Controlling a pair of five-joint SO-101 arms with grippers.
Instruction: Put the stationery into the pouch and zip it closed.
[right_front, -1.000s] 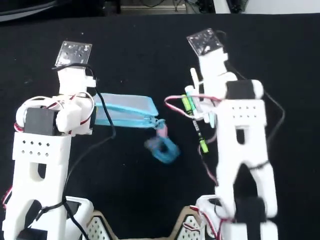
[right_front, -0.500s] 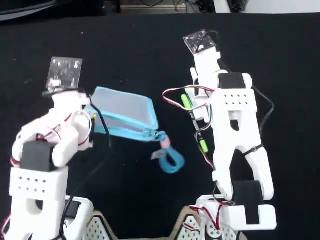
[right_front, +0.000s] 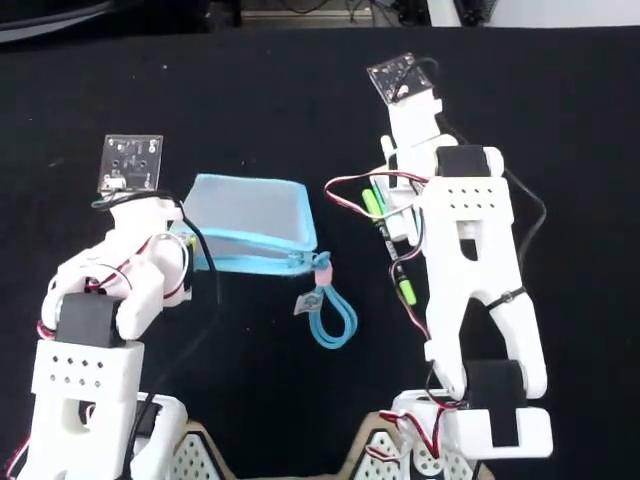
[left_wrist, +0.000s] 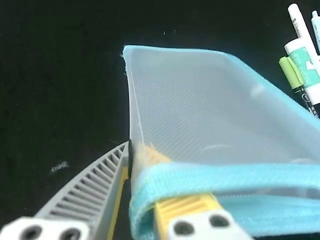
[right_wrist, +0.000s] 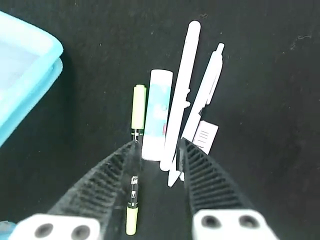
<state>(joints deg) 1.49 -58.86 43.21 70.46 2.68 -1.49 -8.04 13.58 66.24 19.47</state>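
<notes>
The light blue mesh pouch (right_front: 250, 215) is held above the black table, its zip band (left_wrist: 225, 177) toward the near side and its blue strap loop (right_front: 332, 318) trailing off the zip end. My left gripper (right_front: 186, 246) is shut on the pouch's corner (left_wrist: 137, 167). The stationery lies side by side: a green pen (right_wrist: 138, 107), a glue stick (right_wrist: 158, 120) and two white pens (right_wrist: 183, 85). My right gripper (right_wrist: 159, 150) hangs open just above them, one finger on each side of the glue stick's end. The green pen (right_front: 374, 203) also shows beside the right arm.
A small white tag or eraser (right_wrist: 202, 136) lies beside the white pens. The black table (right_front: 250, 110) is bare behind the pouch. White perforated arm bases (right_front: 200, 455) stand at the near edge.
The left arm drew back toward the near side, and the pouch went from edge-on to flatter. The strap loop swung down. The right arm shifted over the stationery, then held.
</notes>
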